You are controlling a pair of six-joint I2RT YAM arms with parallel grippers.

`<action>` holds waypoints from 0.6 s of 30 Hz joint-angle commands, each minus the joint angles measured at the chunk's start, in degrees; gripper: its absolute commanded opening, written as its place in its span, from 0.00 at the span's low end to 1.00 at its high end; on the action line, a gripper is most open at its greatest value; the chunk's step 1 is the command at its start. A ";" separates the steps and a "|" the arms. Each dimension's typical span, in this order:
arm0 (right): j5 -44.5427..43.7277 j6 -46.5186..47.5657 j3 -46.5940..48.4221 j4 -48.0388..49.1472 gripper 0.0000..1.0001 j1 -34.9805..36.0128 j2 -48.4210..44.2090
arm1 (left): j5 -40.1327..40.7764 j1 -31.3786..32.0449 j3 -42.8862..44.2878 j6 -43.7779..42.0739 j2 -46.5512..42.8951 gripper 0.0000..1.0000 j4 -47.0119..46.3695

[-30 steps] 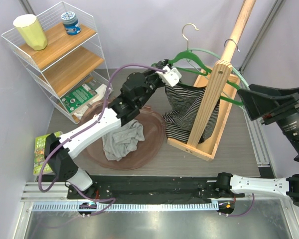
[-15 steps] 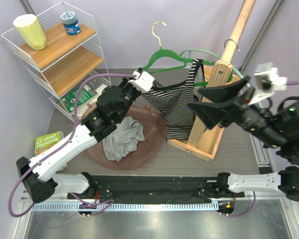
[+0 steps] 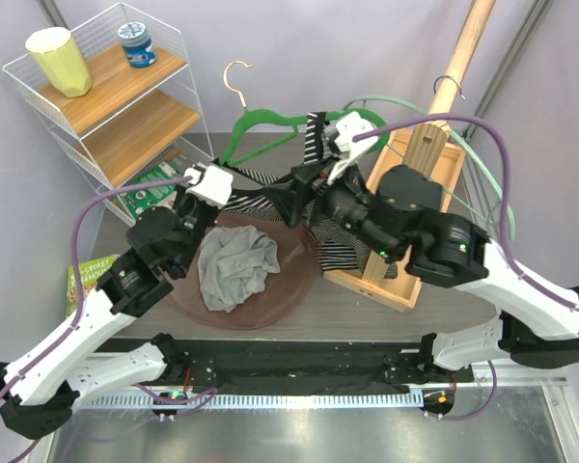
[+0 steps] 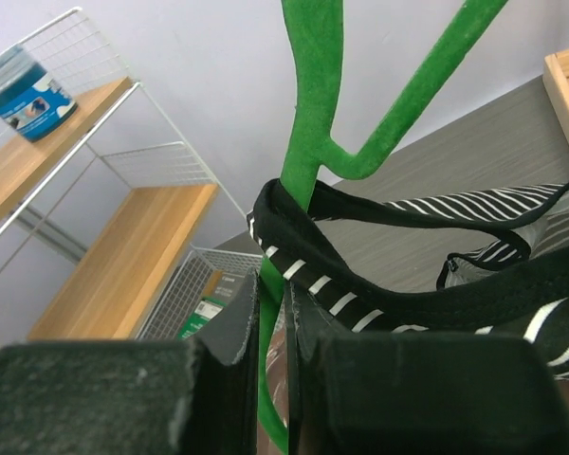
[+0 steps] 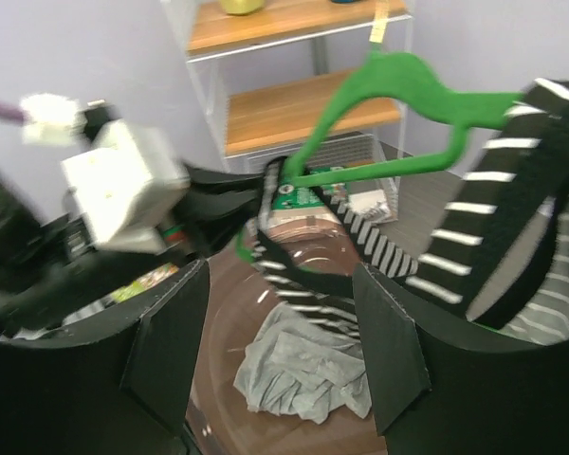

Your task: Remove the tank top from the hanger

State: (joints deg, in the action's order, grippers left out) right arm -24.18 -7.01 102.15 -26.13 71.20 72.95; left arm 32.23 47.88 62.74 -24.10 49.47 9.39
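Note:
A green hanger [image 3: 261,123] is held up over the table, left of the wooden rack. My left gripper [image 3: 239,191] is shut on its lower arm; in the left wrist view the green bar [image 4: 270,322] is pinched between the two pads. The black-and-white striped tank top [image 3: 343,253] still hangs from the hanger, one strap [image 4: 360,294] looped over the bar just past my fingers. My right gripper [image 3: 291,193] is open, close to the garment. In the right wrist view, the right gripper [image 5: 280,351] has nothing between its jaws, with the hanger [image 5: 408,81] and tank top [image 5: 512,209] ahead.
A brown dish [image 3: 289,289] holding a grey cloth [image 3: 234,270] lies below both grippers. The wooden rack [image 3: 405,222] with its pole and pale green hangers [image 3: 473,164] stands to the right. A wire shelf [image 3: 106,106] with cup and jar stands back left.
My left gripper has carried the hanger and tank top leftward, away from the rack. My right arm has swung in from the right edge to the garment, jaws open.

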 commanded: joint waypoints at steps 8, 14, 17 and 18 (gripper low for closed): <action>-19.84 -18.03 0.25 13.29 0.68 0.17 3.95 | 1.61 -0.15 0.10 3.62 -5.61 0.00 1.07; -23.80 -25.77 0.42 16.11 0.65 0.17 6.94 | 0.99 -0.24 -0.60 4.67 -7.20 0.00 0.90; -25.11 -28.23 -0.98 18.57 0.64 0.08 7.47 | 0.38 -0.15 -0.60 4.85 -7.81 0.00 0.72; -25.47 -28.85 -1.25 19.62 0.64 0.17 7.82 | 0.29 -0.15 -0.60 4.94 -8.07 0.00 0.63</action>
State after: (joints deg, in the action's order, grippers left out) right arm -44.80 -29.45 102.19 -12.80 71.20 79.35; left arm 33.30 47.86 61.34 -21.47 43.46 14.41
